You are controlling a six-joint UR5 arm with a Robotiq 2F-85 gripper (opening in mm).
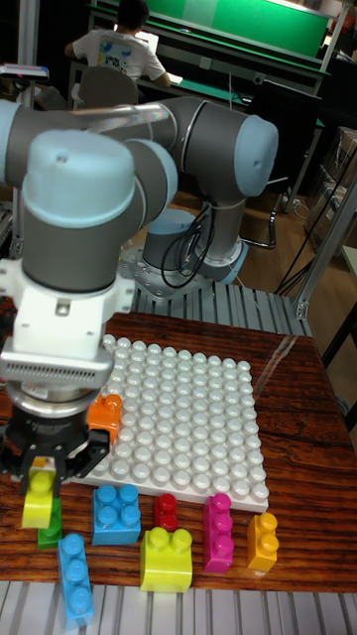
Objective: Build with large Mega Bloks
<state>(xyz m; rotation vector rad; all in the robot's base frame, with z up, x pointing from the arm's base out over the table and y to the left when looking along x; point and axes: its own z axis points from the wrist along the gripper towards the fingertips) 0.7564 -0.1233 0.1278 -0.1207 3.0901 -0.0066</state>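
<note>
A white studded baseplate [188,417] lies on the wooden table. An orange block [106,417] sits near its left edge. My gripper [44,480] hangs over the table's front left corner, just off the plate, shut on a lime-yellow block [38,506]. That block is right above a green block [50,534]; whether they touch cannot be told. In front of the plate lie a blue square block [116,513], a red block [166,512], a magenta block [218,533], a yellow-orange block [263,541], a lime block [166,559] and a long blue block [75,578].
My arm's wrist [59,327] covers the plate's left edge, and the arm base [188,248] stands behind the plate. A metal rail [198,605] runs along the table's front. A person [119,45] sits at a desk far behind.
</note>
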